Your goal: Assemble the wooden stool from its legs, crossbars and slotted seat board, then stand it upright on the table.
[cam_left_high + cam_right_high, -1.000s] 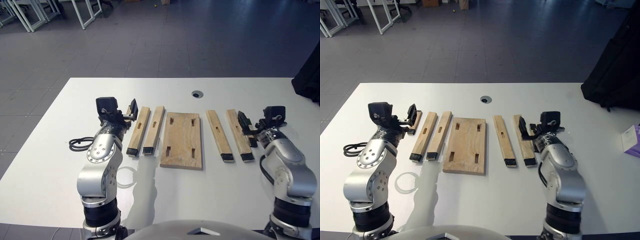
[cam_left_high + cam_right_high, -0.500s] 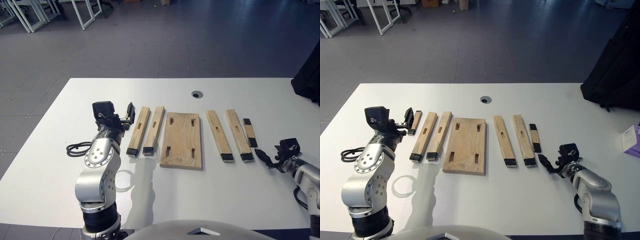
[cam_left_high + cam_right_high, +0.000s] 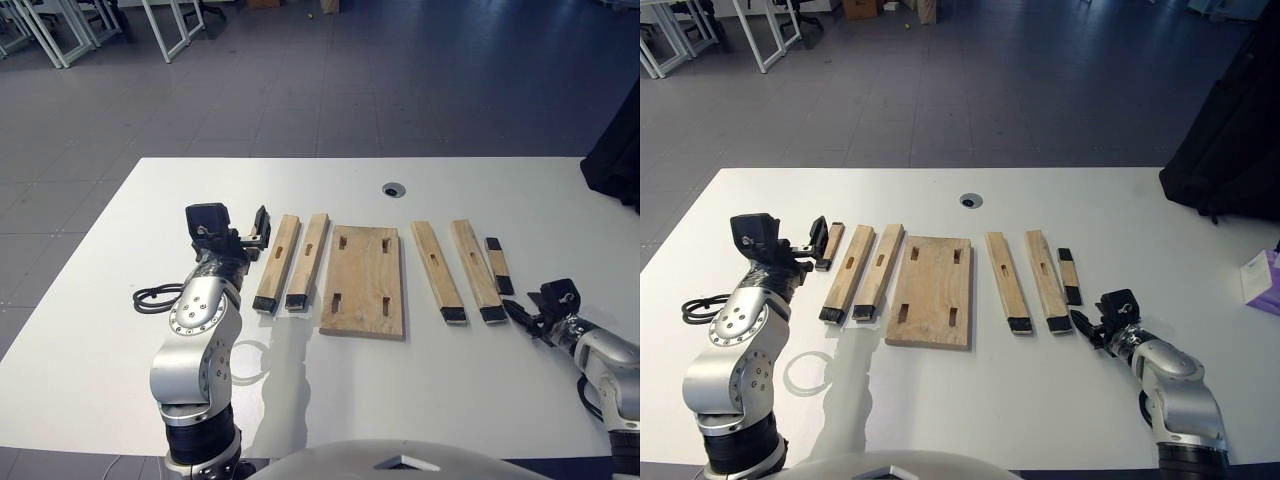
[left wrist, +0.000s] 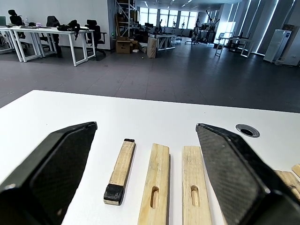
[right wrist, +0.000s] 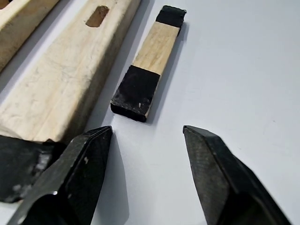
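The slotted seat board point(image 3: 365, 280) lies flat mid-table. Two slotted legs point(image 3: 277, 260) point(image 3: 308, 258) lie to its left and two more point(image 3: 438, 268) point(image 3: 476, 268) to its right. A short crossbar with black ends point(image 4: 120, 171) lies left of the left legs, just ahead of my open left gripper point(image 4: 146, 127), which holds nothing. The other crossbar point(image 5: 150, 65) lies right of the right legs. My right gripper point(image 5: 147, 130) sits low on the table just short of its near end, open and empty.
A black cable point(image 3: 155, 295) hangs in a loop from my left arm. A round cable hole point(image 3: 394, 188) sits behind the board. The loop's ring-shaped shadow falls near the front left. A purple box point(image 3: 1265, 280) is at the right edge.
My right gripper has drawn back from over the right crossbar toward the table's near edge, then crept slightly left. The crossbar now lies uncovered. The left gripper shifted slightly left.
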Controlling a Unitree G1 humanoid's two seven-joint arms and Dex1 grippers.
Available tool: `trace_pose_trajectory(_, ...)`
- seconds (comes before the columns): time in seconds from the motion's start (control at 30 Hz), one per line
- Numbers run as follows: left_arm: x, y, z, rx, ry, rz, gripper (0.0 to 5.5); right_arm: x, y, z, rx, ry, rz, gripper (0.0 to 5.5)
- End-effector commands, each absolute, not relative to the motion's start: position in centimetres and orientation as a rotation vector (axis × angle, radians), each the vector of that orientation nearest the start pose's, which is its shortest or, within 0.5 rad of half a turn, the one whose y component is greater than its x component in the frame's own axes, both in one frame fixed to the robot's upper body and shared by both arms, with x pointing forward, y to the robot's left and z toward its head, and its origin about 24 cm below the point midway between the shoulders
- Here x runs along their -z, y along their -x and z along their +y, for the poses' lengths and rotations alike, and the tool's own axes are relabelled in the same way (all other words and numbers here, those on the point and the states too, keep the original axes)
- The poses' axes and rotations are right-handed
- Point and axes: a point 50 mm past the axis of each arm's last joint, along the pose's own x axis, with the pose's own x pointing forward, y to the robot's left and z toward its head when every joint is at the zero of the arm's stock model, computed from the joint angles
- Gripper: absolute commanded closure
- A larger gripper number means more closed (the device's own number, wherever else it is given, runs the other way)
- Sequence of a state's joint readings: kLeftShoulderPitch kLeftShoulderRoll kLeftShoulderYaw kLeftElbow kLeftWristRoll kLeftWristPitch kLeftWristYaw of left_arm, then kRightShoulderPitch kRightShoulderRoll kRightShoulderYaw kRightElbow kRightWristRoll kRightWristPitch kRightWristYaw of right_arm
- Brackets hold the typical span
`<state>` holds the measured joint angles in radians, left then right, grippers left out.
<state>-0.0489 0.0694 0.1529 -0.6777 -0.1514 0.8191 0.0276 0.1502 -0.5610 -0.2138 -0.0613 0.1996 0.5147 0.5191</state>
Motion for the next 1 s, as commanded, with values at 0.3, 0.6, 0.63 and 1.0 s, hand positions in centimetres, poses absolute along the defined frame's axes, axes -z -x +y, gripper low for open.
trace_pose_trajectory(0.3, -13.3, -23.8, 17.6, -0.047, 0.042, 0.087, 1.6, 0.5, -20.7, -27.1, -0.166, 0.123, 0.72, 2.71)
trace_pose_trajectory(0.6, -13.4, -23.9, 17.6, -0.046, 0.043, 0.084, 1.6, 3.0, -19.1, -26.0, -0.139, 0.064, 0.966, 2.87)
trace_pose_trajectory(0.63, -13.4, -23.9, 17.5, -0.046, 0.044, 0.084, 1.6, 3.1, -19.2, -25.9, -0.141, 0.063, 0.971, 3.0)
trace_pose_trajectory(1.0, -13.5, -24.2, 17.3, -0.031, 0.035, 0.081, 1.6, 2.4, -20.0, -28.8, 0.027, 0.077, 0.925, 4.2)
